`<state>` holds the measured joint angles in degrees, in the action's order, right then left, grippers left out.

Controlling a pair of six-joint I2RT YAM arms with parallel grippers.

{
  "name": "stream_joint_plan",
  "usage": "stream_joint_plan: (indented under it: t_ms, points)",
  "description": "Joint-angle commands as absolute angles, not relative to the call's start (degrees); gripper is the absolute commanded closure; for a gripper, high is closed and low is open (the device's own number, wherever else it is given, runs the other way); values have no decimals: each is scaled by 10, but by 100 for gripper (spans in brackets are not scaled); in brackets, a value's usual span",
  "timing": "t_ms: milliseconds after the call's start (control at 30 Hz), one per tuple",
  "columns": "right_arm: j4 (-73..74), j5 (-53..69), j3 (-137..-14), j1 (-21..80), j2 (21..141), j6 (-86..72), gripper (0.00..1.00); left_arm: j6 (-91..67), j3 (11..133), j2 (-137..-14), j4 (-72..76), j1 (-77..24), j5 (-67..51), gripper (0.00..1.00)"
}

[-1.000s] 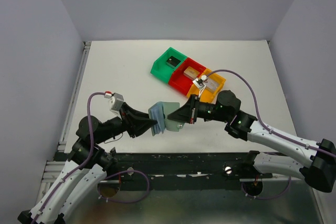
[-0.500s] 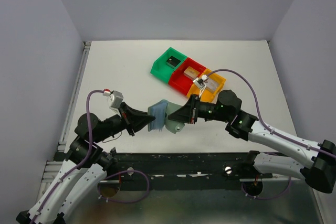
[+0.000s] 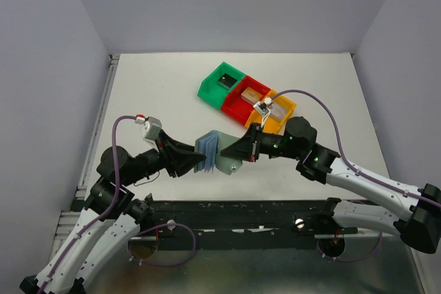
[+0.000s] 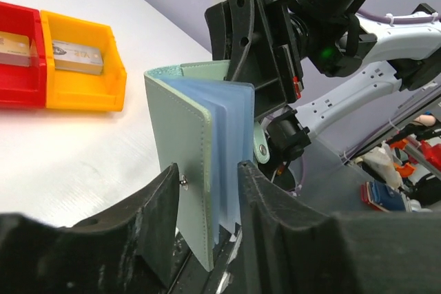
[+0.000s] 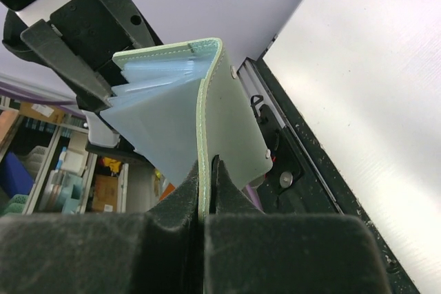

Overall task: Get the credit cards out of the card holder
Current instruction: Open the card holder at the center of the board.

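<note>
Right gripper [image 5: 205,166]: fingers pressed together on the edge of one pale-green cover panel of the card holder [image 4: 172,135]. Solid pinch, clear in the right wrist view.

Left gripper [image 4: 208,170]: fingers spread and straddling the other cover panel plus the fan of light-blue plastic sleeves. The panel and sleeves sit right between both fingers. Can't tell whether they actually press or just bracket it.

Counts:
- 1 card holder, held up off the table [image 3: 158,94] between the 2 grippers near the table's front edge. It's opened like a book with the sleeves fanned out. Several sleeves, exact count unclear.
- Small metal snap stud on the cover panel on the left gripper's side.
- 3 cards, 1 per bin, all well apart from the holder.
- 3 bins in a touching diagonal row at mid-table, behind the right arm.

Card positions:
- black card [image 3: 226,80] lies flat in the green bin [image 3: 207,89].
- tan-gold card [image 3: 251,93] lies flat in the red bin [image 4: 17,87].
- silver-grey card [image 3: 277,110] lies flat in the orange bin [image 4: 83,91].

In the top view, the right wrist camera overlaps the near corner of the orange bin. The two arms reach in from opposite sides, with the grippers facing each other and the holder bridging them.
</note>
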<state>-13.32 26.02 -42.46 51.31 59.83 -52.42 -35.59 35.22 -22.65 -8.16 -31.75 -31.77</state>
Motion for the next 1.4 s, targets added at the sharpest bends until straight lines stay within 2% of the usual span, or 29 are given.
stream_joint_plan:
  t_ms: [0, 100, 233, 400, 467, 533, 600, 867, 967, 1000, 1067, 1200, 1367]
  points:
    - [-131, 265, -439, 516, 601, -522, 100, -363, 364, -219, -62, -319, -332, 50]
    - [-131, 265, -439, 515, 603, -521, 100, -362, 364, -220, -62, -320, -332, 52]
    - [-133, 267, -439, 515, 602, -521, 100, -360, 362, -219, -62, -320, -335, 68]
    - [-139, 268, -432, 515, 601, -525, 100, -360, 359, -215, -62, -320, -333, 82]
    - [-141, 267, -430, 516, 599, -527, 100, -360, 359, -214, -62, -319, -334, 80]
    - [-144, 268, -429, 515, 600, -527, 100, -361, 358, -213, -62, -320, -334, 68]
    - [-147, 268, -426, 516, 601, -529, 100, -361, 358, -212, -61, -320, -334, 68]
    - [-149, 272, -424, 515, 599, -525, 100, -359, 362, -217, -69, -320, -334, 100]
    - [-145, 272, -423, 515, 593, -522, 98, -357, 362, -216, -75, -320, -330, 100]
    - [-142, 271, -422, 515, 592, -519, 94, -356, 363, -215, -77, -320, -329, 100]
    - [-132, 265, -422, 516, 587, -517, 78, -355, 366, -216, -85, -320, -324, 100]
    - [-118, 255, -424, 516, 577, -512, 54, -349, 374, -217, -101, -320, -317, 100]
    - [-116, 261, -432, 516, 579, -507, 40, -352, 376, -221, -103, -320, -319, 100]
